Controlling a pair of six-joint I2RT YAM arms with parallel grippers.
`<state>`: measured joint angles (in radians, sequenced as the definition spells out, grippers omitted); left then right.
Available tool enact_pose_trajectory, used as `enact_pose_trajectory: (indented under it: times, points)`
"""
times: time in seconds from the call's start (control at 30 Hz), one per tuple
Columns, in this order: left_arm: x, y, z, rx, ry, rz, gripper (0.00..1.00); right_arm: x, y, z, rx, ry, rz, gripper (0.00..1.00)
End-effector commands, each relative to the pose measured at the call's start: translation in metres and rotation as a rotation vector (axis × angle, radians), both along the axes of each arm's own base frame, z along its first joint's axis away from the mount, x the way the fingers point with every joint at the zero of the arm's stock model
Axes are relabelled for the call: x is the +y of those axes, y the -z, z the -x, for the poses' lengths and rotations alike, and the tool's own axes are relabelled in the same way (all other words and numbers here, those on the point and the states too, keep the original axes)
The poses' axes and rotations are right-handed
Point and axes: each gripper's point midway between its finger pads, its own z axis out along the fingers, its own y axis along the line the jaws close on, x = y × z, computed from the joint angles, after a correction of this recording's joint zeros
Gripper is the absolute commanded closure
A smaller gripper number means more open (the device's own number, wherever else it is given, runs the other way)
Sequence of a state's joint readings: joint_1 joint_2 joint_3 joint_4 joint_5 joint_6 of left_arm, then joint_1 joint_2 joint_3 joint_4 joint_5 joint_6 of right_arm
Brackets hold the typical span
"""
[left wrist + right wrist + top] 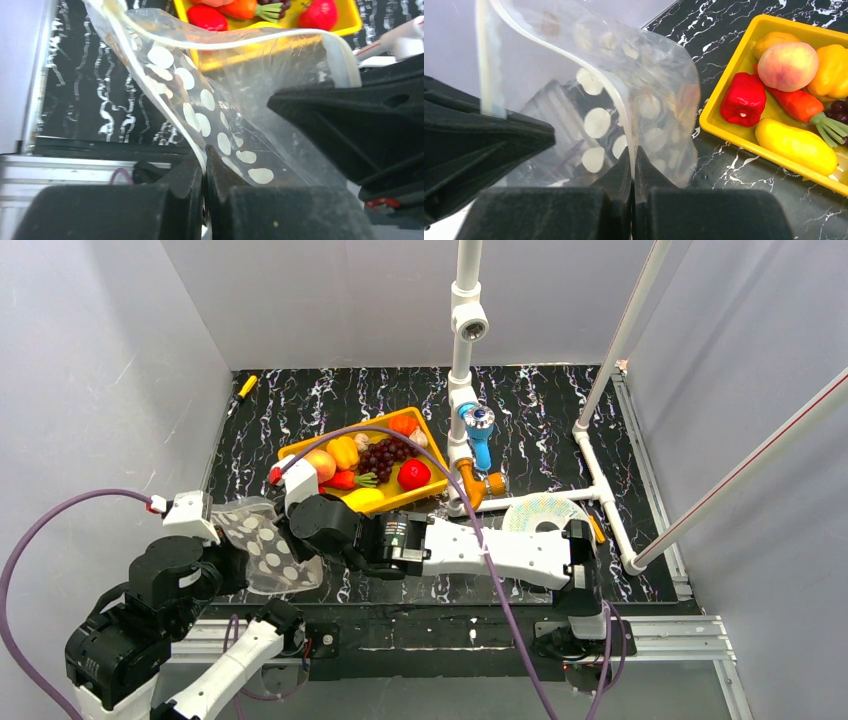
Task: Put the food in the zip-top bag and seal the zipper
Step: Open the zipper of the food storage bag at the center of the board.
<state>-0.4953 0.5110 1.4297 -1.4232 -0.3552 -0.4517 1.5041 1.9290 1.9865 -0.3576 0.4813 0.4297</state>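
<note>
The zip-top bag (262, 545) is clear with white dots and hangs between my two grippers at the near left. My left gripper (205, 162) is shut on one side of its mouth edge. My right gripper (633, 160) is shut on the other side. The bag's mouth is held apart, and the zipper strip (240, 41) curves across the left wrist view. The bag (639, 100) looks empty. The food lies in the yellow tray (300, 451): red pepper (744, 97), peach (787, 65), carrot (799, 104), yellow fruit (796, 145), yellow pepper (831, 67), grapes (385, 455), red apple (414, 474).
A white pipe frame (462, 360) with a blue fitting (479, 430) and an orange fitting (478, 485) stands to the right of the tray. A round white spool disc (540, 512) lies at the right. Grey walls enclose the black marbled table (540, 420). A yellow object (246, 386) lies far left.
</note>
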Motion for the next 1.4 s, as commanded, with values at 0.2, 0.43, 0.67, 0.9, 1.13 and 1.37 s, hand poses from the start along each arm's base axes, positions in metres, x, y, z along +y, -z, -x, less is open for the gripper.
enact_pose_trajectory:
  times: [0.2,0.43,0.67,0.9,1.13,1.37]
  points:
    - [0.046,-0.034,-0.039,0.037,-0.122,-0.424,1.0,0.032,0.005,-0.027,0.039,-0.079,-0.082,0.85]
    - [0.018,0.031,-0.084,0.139,-0.004,-0.532,1.0,0.023,0.057,-0.049,0.035,-0.049,0.068,0.63]
    - [0.027,0.025,-0.099,0.01,-0.075,-0.561,1.0,-0.013,0.068,-0.066,0.059,-0.059,0.092,0.44]
    - [0.02,0.036,-0.12,-0.003,-0.115,-0.537,1.0,-0.045,0.046,-0.068,0.053,-0.037,0.057,0.27]
    - [0.023,0.044,-0.14,-0.028,-0.168,-0.485,1.0,-0.077,0.03,-0.069,-0.007,-0.008,0.04,0.05]
    - [0.042,0.053,-0.131,0.005,-0.284,-0.45,1.0,-0.096,0.071,-0.115,-0.039,0.052,0.149,0.02]
